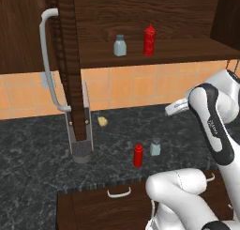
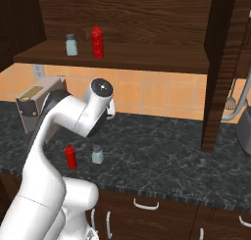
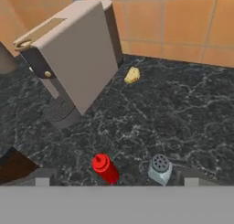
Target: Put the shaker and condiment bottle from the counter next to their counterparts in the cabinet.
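On the dark counter (image 1: 42, 154) stand a red condiment bottle (image 1: 138, 156) (image 2: 71, 157) (image 3: 105, 168) and, just to its right, a pale shaker (image 1: 155, 147) (image 2: 97, 155) (image 3: 160, 169). Their counterparts, a shaker (image 1: 120, 45) (image 2: 71, 44) and a red bottle (image 1: 149, 40) (image 2: 97, 42), stand side by side on the shelf of the open cabinet (image 1: 187, 53) (image 2: 147, 60). My gripper (image 3: 116, 181) hangs above and slightly in front of the counter pair. It is open, with its tips wide apart and nothing between them.
A beige coffee machine (image 3: 75, 49) (image 1: 83, 130) stands at the back left, half behind the cabinet door (image 1: 70, 60) and its curved handle (image 1: 47, 60). A small yellow lump (image 1: 102, 121) (image 3: 132, 75) lies by the tiled wall. A drawer (image 1: 117, 201) sits below.
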You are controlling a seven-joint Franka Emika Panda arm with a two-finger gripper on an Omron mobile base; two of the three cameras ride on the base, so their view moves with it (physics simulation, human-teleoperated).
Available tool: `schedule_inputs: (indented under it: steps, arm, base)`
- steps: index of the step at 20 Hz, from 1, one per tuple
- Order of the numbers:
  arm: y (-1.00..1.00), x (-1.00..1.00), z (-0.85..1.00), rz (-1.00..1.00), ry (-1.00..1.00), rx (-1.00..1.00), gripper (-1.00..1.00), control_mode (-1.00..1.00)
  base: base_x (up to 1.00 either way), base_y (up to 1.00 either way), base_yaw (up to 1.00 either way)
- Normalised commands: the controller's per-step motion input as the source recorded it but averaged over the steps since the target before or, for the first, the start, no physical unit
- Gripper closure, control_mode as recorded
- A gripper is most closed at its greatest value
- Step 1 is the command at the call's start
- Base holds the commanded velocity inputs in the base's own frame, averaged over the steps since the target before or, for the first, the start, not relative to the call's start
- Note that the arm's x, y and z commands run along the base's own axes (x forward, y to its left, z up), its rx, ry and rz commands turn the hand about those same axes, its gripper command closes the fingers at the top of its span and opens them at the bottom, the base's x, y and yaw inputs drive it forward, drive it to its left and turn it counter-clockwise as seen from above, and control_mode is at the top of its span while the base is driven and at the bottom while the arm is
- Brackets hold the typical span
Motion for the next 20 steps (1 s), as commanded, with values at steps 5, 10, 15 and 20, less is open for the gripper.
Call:
schedule_inputs:
  steps: [5, 10, 15, 20]
  arm:
    - [-0.12, -0.03, -0.11, 0.09, -0.1, 0.05, -1.0, -1.0]
    - [-0.24, 0.01, -0.38, 0.16, -0.02, 0.0, -1.0, -1.0]
    - [-0.25, 0.05, -0.46, 0.12, 0.01, 0.02, -1.0, -1.0]
    - [-0.17, 0.0, -0.4, 0.1, -0.09, 0.01, -1.0, -1.0]
  base:
    - [0.0, 0.0, 0.0]
    - [0.0, 0.0, 0.0]
    - [0.0, 0.0, 0.0]
    - [0.0, 0.0, 0.0]
